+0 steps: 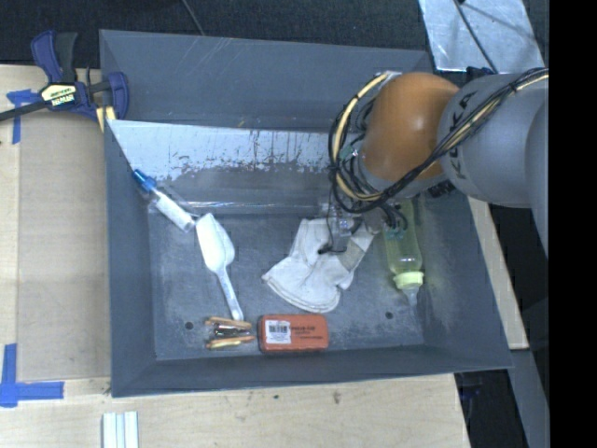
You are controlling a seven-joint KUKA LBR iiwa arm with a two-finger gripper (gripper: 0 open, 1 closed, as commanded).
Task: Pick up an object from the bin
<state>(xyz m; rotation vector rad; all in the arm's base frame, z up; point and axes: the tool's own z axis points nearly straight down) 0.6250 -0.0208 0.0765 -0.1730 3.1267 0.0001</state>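
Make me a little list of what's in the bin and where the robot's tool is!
white cloth: crumpled, middle of the bin
tool: over the cloth's upper right part
green bottle: lying right of the cloth
white spoon: left of the cloth
orange box: below the cloth, by the near wall

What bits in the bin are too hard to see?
In the camera view:
- Bottle: its upper end is hidden behind the arm.
- Cloth: its top edge is covered by the end effector.
- Orange box: the label print is too small to read.
- Brown thing beside it: too small to identify.
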